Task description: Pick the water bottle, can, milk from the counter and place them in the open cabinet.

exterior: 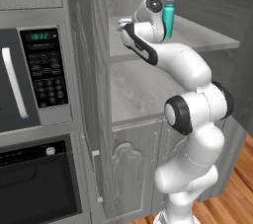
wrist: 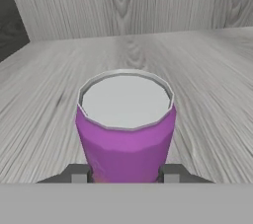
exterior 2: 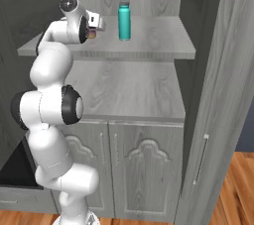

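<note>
Gripper of the white robot arm was clamped on the short purple can with a silvery top, holding it upright over the grey wood-grain cabinet shelf, apparently to set it left of the teal water bottle.

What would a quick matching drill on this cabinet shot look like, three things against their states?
Things:
1. slim teal water bottle with grey cap
2. short purple can with silvery top
3. tool

States:
A. shut on another item
B. standing upright on the grey wood-grain cabinet shelf, free of any grip
C. gripped low on its sides, over the shelf

Pairs: 1-B, 2-C, 3-A
</note>
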